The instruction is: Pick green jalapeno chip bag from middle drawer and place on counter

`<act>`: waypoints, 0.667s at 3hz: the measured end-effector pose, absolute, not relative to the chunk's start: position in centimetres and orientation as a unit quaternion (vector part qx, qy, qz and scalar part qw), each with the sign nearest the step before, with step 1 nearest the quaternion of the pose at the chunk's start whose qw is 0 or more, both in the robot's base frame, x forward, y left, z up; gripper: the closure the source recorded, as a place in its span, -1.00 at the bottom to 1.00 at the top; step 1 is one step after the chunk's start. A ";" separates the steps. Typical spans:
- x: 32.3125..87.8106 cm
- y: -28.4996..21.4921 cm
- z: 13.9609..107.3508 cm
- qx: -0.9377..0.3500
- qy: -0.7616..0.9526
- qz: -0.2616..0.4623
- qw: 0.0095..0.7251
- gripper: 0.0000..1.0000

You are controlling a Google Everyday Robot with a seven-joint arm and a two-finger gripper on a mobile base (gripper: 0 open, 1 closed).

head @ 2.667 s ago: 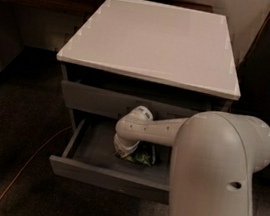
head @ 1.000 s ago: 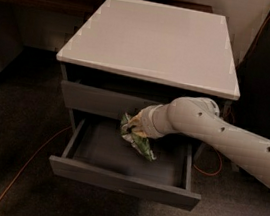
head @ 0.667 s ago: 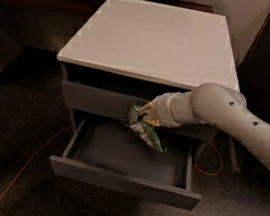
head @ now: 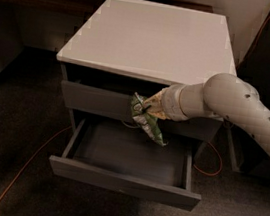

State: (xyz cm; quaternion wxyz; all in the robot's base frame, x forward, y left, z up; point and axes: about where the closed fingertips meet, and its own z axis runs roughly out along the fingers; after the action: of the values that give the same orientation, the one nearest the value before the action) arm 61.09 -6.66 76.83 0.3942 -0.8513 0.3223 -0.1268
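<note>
Green jalapeno chip bag (head: 146,121) between jaws, over drawer (head: 118,152)

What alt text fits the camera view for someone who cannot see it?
The gripper holds the green jalapeno chip bag in the air above the open middle drawer, in front of the top drawer and below the counter. The arm reaches in from image right.

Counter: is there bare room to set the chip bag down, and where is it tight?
The whole counter shows bare, edge to edge. Tight spot: the hand holds the green jalapeno chip bag before the top drawer front, above the open middle drawer.
</note>
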 end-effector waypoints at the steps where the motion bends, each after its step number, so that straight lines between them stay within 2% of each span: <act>1: 60.8 -7.7 80.4 -0.848 0.309 -0.148 0.404 1.00; 2: 60.2 -8.1 84.2 -0.847 0.289 -0.164 0.416 1.00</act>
State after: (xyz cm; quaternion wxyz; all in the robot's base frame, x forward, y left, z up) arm 60.23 -8.09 84.16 0.4159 -0.8467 0.2885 -0.1639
